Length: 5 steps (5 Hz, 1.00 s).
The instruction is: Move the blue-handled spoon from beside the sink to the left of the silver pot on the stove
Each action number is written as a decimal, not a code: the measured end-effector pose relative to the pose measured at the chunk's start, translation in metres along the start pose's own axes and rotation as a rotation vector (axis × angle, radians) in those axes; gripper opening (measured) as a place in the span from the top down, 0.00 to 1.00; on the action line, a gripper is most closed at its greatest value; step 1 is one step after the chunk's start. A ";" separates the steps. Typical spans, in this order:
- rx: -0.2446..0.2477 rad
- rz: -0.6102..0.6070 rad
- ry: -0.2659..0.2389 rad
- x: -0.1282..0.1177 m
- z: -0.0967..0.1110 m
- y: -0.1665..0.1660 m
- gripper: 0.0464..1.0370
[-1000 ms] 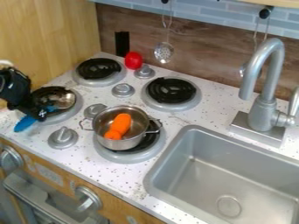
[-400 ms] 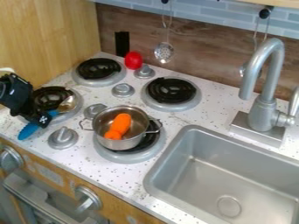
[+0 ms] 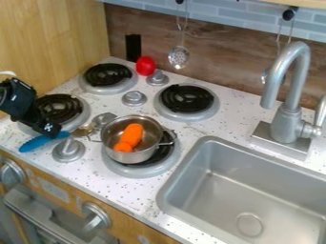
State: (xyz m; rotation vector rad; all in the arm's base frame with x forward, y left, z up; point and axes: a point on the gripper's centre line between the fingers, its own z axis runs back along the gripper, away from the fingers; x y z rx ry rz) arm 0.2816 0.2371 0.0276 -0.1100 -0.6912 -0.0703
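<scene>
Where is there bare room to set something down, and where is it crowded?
Free: speckled white counter between the rear-right black coil burner and silver faucet; inside the grey metal sink. Crowded: front left, where the black claw, blue-handled spoon, round grey knob and steel pot bunch.

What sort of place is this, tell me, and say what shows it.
Likely a toy kitchen: a stovetop with coil burners, a metal pot holding an orange carrot-like item, and a sink.
</scene>
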 end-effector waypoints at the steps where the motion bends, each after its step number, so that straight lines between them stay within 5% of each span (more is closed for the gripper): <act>1: 0.000 -0.003 0.003 0.000 0.000 0.000 0.03; 2: 0.011 0.000 0.019 0.003 0.002 -0.002 0.03; 3: 0.035 -0.056 -0.023 0.036 0.024 -0.014 0.03; 4: 0.060 -0.088 -0.129 0.071 0.054 -0.025 0.03; 5: 0.067 -0.093 -0.139 0.075 0.058 -0.025 0.03</act>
